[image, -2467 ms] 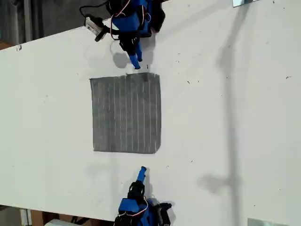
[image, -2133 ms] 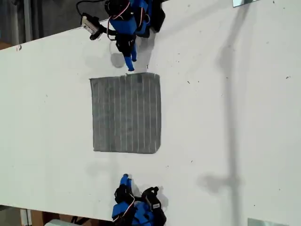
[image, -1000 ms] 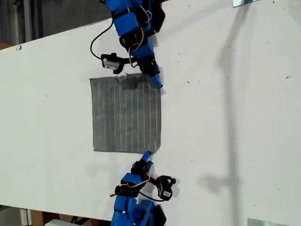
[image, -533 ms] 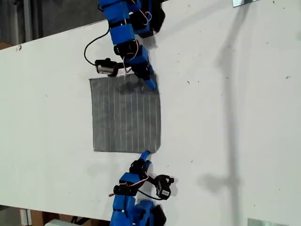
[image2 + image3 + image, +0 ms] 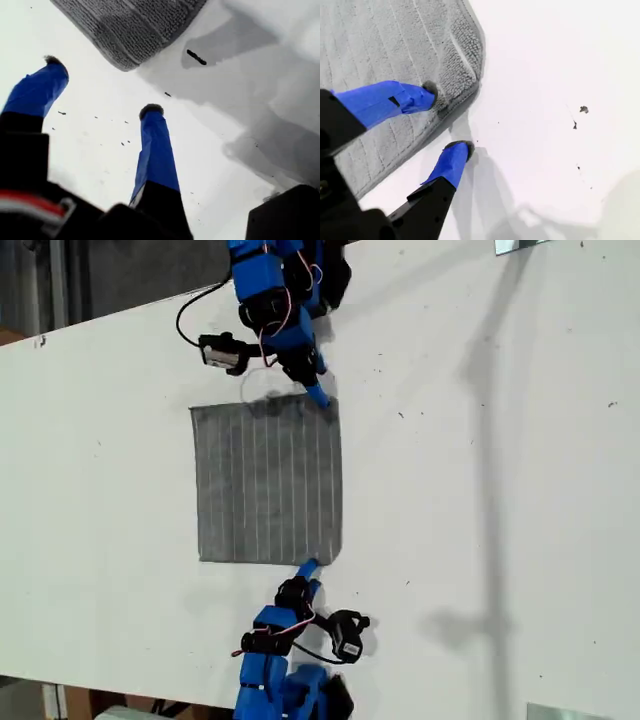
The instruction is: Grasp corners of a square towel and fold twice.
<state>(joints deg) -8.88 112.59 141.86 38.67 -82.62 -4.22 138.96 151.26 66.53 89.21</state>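
The towel [image 5: 268, 482] is lying flat on the white table [image 5: 480, 490]. My first gripper [image 5: 102, 90] is hovering with fingers apart just short of a corner [image 5: 125, 62]. My second gripper [image 5: 446, 120] is reaching down, fingers spread over the towel's edge, one on the cloth.

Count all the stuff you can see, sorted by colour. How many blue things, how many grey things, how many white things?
Blue: 2, my first gripper and my second gripper
Grey: 1, the towel
White: 1, the table
Total: 4
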